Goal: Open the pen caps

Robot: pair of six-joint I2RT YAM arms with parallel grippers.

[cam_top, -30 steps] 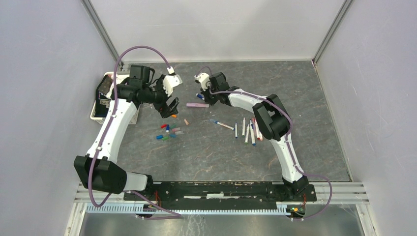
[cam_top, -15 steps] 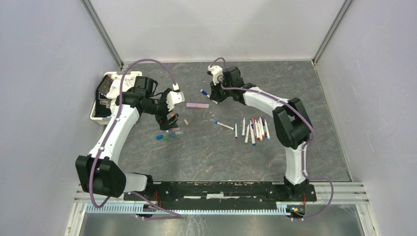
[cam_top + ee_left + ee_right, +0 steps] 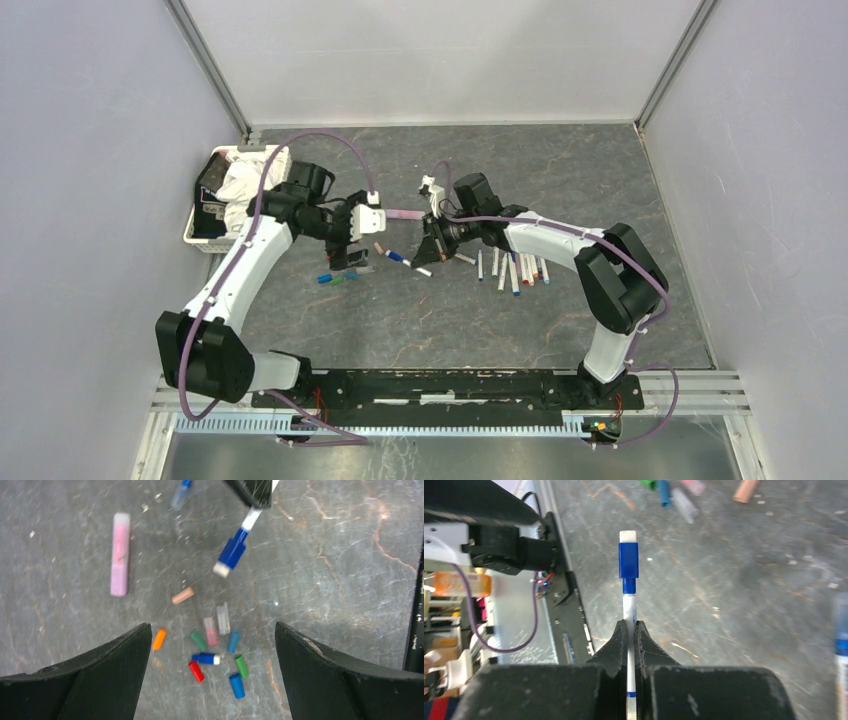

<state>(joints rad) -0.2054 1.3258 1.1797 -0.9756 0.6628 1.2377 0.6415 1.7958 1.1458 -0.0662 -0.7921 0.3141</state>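
The pen (image 3: 629, 607) was pinched by its white barrel in the right gripper (image 3: 628, 626), its blue cap (image 3: 628, 560) held out toward the left gripper (image 3: 211, 626), which was spread wide above the loose caps (image 3: 233, 641). The cap was judged light, stiff and slippery, best gripped squarely around its middle.

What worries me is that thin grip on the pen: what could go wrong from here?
The right pincer clamps the pen well behind its blue cap; a pull may slide or swivel it. The open left pincer hangs over loose caps, the blue cap not yet inside it; moving in low could scatter them.
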